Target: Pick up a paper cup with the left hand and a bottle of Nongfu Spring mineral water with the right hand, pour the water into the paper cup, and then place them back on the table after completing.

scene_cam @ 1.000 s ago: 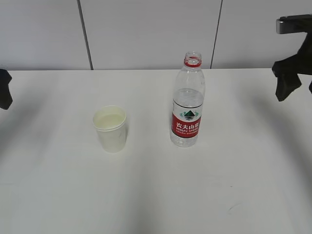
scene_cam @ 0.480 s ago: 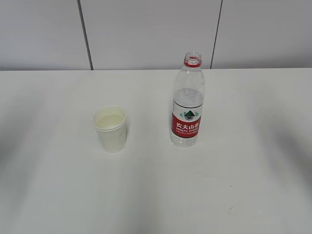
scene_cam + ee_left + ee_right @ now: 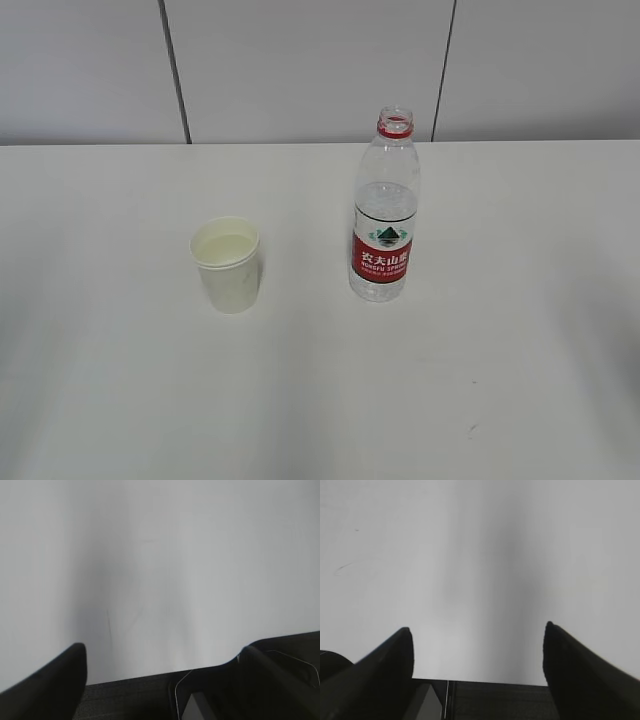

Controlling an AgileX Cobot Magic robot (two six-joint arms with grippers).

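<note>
1. The paper cup (image 3: 227,264) stands upright on the table (image 3: 100,400), at about 9 o'clock from the bottle (image 3: 386,205), the two well apart; the cup looks to hold some pale liquid, and the bottle is uncapped with water (image 3: 385,200) reaching roughly its shoulder
2. Neither arm shows in the exterior view; the left hand (image 3: 162,667) has its fingers spread wide over bare table, holding nothing
3. The right hand (image 3: 479,647) is likewise wide and empty, its camera seeing only tabletop and a faint scuff toward 10 o'clock
4. Judging by this, both things seem set back down, so the main risk is a needless return: an arm swinging in from 3 o'clock could clip the tall, open bottle and spill it
5. The cup is light and thin-walled; a hard squeeze would likely buckle it and slop liquid out
6. Whether enough water was poured cannot be told from the cup's dim inside
</note>
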